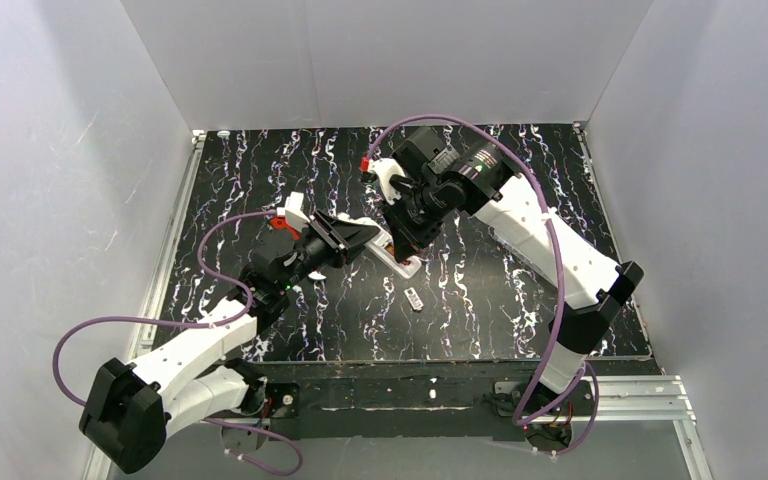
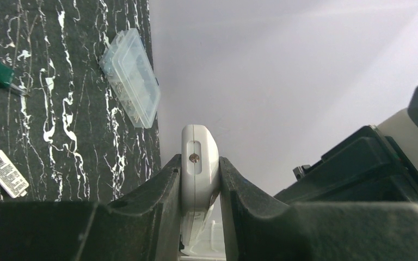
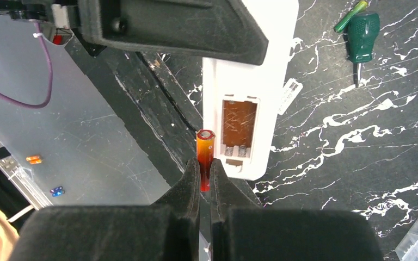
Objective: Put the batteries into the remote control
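Note:
My left gripper (image 2: 200,163) is shut on the white remote control (image 2: 198,157), held on edge between its pads. In the right wrist view the remote (image 3: 261,70) lies back up, and its open battery bay (image 3: 238,122) shows brown lining and springs with no battery in it. My right gripper (image 3: 205,166) is shut on a red-orange battery (image 3: 205,147), upright just left of the bay's lower end. In the top view both grippers meet mid-table, left (image 1: 360,238) and right (image 1: 405,240), over the remote (image 1: 403,262).
A small whitish cover plate (image 1: 415,298) lies near the remote, also seen in the left wrist view (image 2: 5,174). A green-handled screwdriver (image 3: 362,38) and a clear plastic box (image 2: 130,76) lie on the black marbled table. White walls surround the table.

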